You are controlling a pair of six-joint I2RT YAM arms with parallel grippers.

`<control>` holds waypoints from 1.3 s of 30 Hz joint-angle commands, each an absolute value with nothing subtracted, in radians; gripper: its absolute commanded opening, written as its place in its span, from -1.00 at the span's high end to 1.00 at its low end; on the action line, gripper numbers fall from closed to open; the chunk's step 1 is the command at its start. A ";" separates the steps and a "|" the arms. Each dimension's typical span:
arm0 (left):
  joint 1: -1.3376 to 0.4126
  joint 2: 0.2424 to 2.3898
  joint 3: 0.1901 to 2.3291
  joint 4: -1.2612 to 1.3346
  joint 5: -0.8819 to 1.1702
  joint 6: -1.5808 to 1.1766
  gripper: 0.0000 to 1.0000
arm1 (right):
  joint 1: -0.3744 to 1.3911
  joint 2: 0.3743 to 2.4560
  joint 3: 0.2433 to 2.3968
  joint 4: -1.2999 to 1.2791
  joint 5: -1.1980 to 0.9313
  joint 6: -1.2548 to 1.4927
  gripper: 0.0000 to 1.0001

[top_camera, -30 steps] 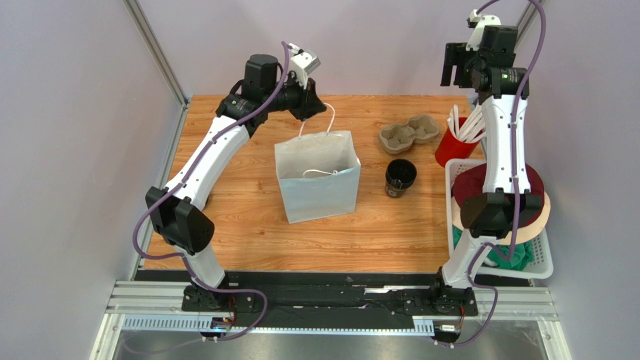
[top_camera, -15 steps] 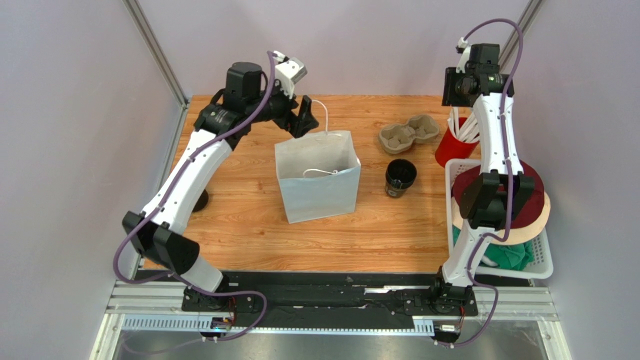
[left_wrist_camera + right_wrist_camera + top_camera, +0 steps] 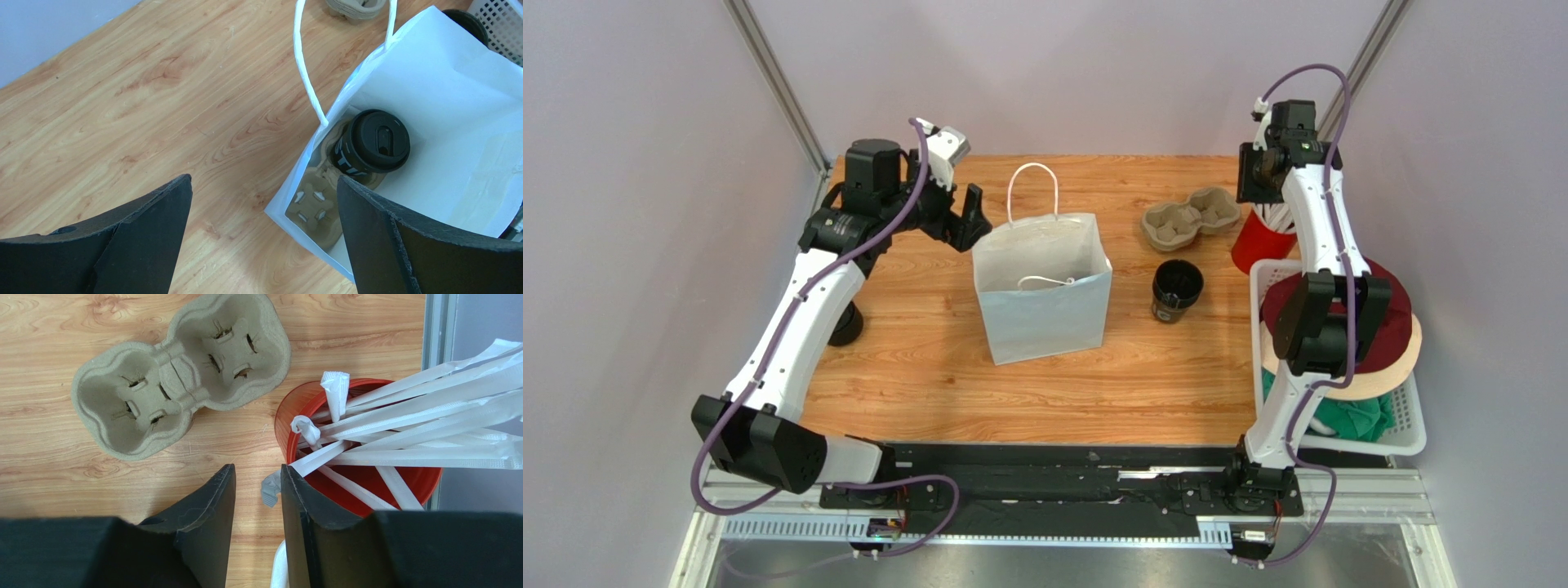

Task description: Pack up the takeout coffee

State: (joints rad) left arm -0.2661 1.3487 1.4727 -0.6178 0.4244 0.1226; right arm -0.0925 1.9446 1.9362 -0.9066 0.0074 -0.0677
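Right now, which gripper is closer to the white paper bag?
Left. The left gripper sits open just beyond the white paper bag's far-left corner; the right gripper hangs by the red plastic cup of white straws.

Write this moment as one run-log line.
left gripper open beside bag | right gripper by straw cup | lidded cup in bag | black cup on table

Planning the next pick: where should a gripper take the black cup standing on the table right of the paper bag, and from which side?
Probably its round side wall just under the rim, coming down from above with the jaws left and right. The black cup stands upright, with bare table between it and the paper bag on one side and the white basket on the other.
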 commanded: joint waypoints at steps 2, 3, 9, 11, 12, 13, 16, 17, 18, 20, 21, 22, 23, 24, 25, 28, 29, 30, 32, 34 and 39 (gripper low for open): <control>-0.265 1.304 1.468 -0.572 0.407 0.149 -0.92 | -0.084 1.888 1.945 -0.848 0.038 -0.060 0.31; -0.265 1.302 1.462 -0.565 0.410 0.147 -0.92 | -0.084 1.887 1.939 -0.850 0.046 -0.063 0.31; -0.264 1.313 1.448 -0.549 0.411 0.137 -0.92 | -0.083 1.873 1.913 -0.836 0.078 -0.080 0.35; -0.265 1.316 1.448 -0.548 0.411 0.133 -0.92 | -0.081 1.871 1.911 -0.836 0.084 -0.080 0.50; -0.265 1.315 1.445 -0.545 0.410 0.133 -0.92 | -0.080 1.870 1.910 -0.838 0.087 -0.081 0.55; -0.265 1.315 1.443 -0.545 0.413 0.132 -0.92 | -0.080 1.870 1.908 -0.836 0.089 -0.084 0.61; -0.265 1.310 1.442 -0.545 0.413 0.132 -0.92 | -0.078 1.870 1.908 -0.841 0.100 -0.089 0.79; -0.265 1.305 1.440 -0.540 0.414 0.132 -0.92 | -0.077 1.868 1.908 -0.842 0.106 -0.089 0.84; -0.265 1.305 1.437 -0.538 0.413 0.129 -0.92 | -0.077 1.867 1.908 -0.844 0.112 -0.090 0.86; -0.264 1.302 1.433 -0.535 0.414 0.127 -0.92 | -0.069 1.853 1.908 -0.845 0.121 -0.098 0.97; -0.264 1.302 1.433 -0.537 0.417 0.129 -0.92 | -0.068 1.850 1.913 -0.847 0.126 -0.100 1.00; -0.265 1.302 1.433 -0.535 0.416 0.127 -0.92 | -0.064 1.841 1.916 -0.850 0.127 -0.101 1.00; -0.264 1.304 1.433 -0.537 0.416 0.126 -0.92 | -0.058 1.824 1.925 -0.854 0.136 -0.103 1.00; -0.264 1.304 1.433 -0.537 0.417 0.127 -0.92 | -0.055 1.813 1.928 -0.857 0.138 -0.109 1.00; -0.264 1.304 1.434 -0.535 0.416 0.126 -0.92 | -0.054 1.803 1.933 -0.861 0.138 -0.112 1.00; -0.264 1.307 1.436 -0.535 0.417 0.123 -0.92 | -0.051 1.761 1.962 -0.882 0.127 -0.115 1.00; -0.264 1.308 1.434 -0.535 0.419 0.123 -0.92 | -0.051 1.746 1.970 -0.888 0.120 -0.117 1.00; -0.264 1.307 1.436 -0.537 0.419 0.124 -0.92 | -0.051 1.737 1.983 -0.900 0.117 -0.117 1.00; -0.265 1.308 1.434 -0.535 0.419 0.124 -0.92 | -0.051 1.711 1.988 -0.911 0.101 -0.120 1.00; -0.264 1.308 1.431 -0.534 0.423 0.123 -0.92 | -0.051 1.695 2.000 -0.926 0.091 -0.121 1.00; -0.265 1.310 1.425 -0.529 0.428 0.124 -0.92 | -0.051 1.652 2.058 -0.985 0.026 -0.118 1.00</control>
State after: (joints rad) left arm -0.2665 1.3418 1.4311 -0.5636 0.4122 0.1223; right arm -0.0528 1.7088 1.9865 -0.9398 0.0853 -0.1066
